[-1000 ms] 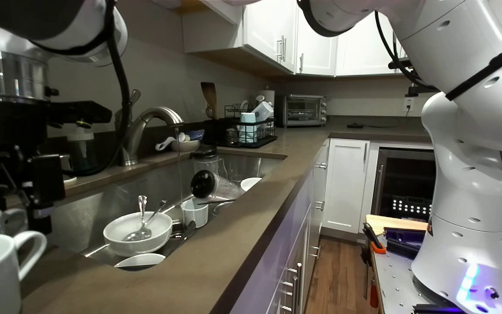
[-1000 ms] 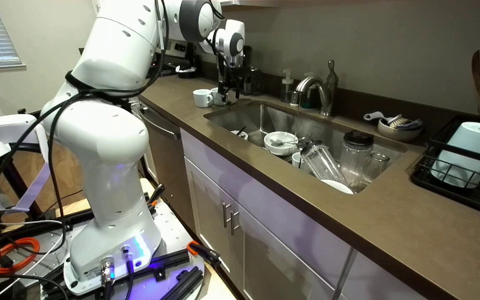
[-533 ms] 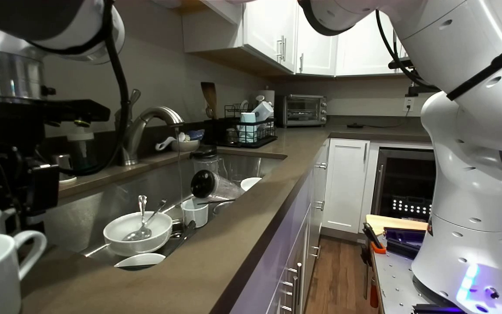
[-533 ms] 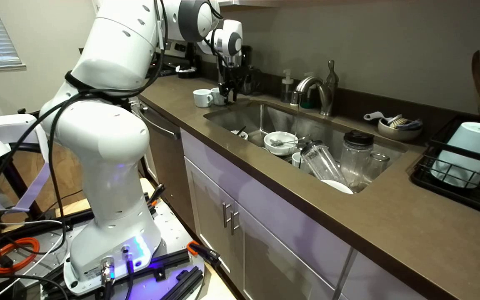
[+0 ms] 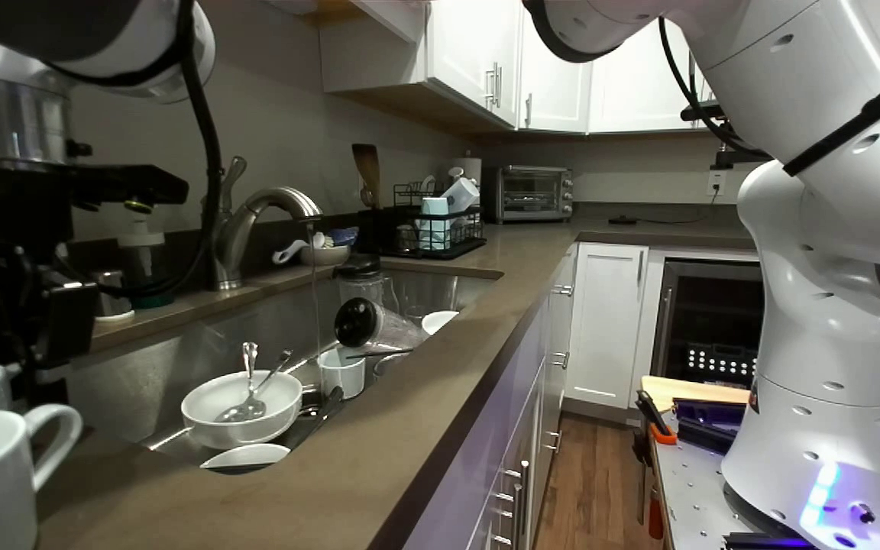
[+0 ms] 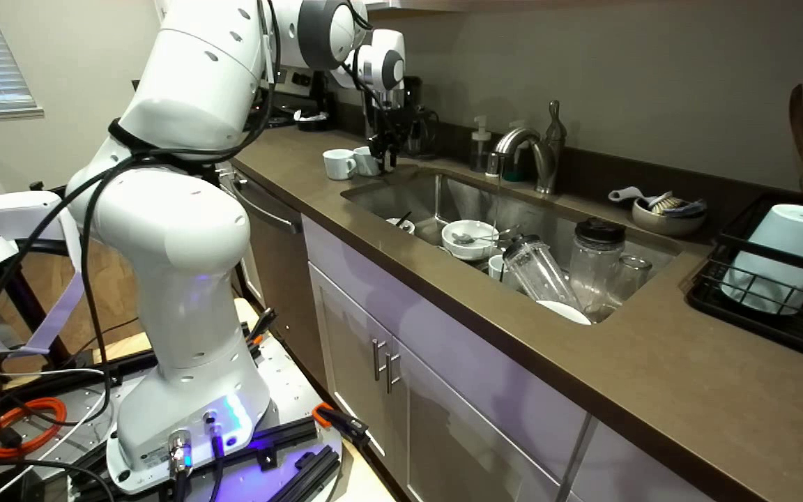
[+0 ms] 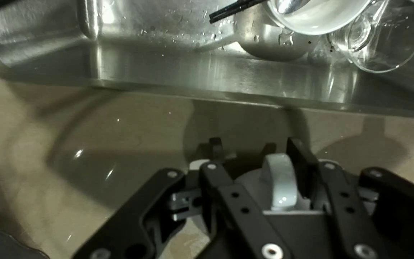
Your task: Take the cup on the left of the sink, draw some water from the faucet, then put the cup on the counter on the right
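Kitchen lettering: not a word, brand or number I can read from where I'm standing.
Robot base (image 6: 189, 408): a faint little marking beside the plugs (image 6: 180, 450), too fine to make out.
Toaster oven (image 5: 532, 193): whatever may be printed by its knobs (image 5: 567, 193) is too small to tell.
Soap dispenser (image 6: 480, 151): too blurred to say whether it carries a label.

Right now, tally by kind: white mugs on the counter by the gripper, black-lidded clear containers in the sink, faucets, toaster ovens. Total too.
White mugs: 2
Black-lidded clear containers: 2
Faucet: 1
Toaster oven: 1
Total: 6
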Available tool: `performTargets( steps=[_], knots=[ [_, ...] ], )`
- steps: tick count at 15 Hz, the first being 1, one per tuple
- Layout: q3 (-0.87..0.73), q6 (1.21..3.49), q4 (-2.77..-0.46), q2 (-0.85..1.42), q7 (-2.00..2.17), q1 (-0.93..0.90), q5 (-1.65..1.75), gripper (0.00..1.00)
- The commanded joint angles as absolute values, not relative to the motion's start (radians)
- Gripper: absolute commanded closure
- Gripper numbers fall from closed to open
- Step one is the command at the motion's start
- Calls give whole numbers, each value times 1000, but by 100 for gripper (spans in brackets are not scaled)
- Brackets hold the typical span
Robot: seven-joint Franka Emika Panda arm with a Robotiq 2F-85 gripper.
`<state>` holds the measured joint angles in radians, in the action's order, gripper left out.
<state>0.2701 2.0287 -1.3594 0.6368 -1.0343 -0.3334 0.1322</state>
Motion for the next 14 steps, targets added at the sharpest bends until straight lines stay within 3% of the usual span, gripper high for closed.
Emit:
performTargets(
  steps=[1,6,9,10,14],
  knots=[
    [263,1992,-1330,634,-1004,-350,162,22],
    [271,1963,-1316,633,-1007,-353,148,13],
    [279,1956,-1318,632,-1013,-354,140,30],
    [281,1956,-1319,632,-1013,-354,139,44],
    [283,1953,-1323,631,-1015,-357,141,70]
  ],
)
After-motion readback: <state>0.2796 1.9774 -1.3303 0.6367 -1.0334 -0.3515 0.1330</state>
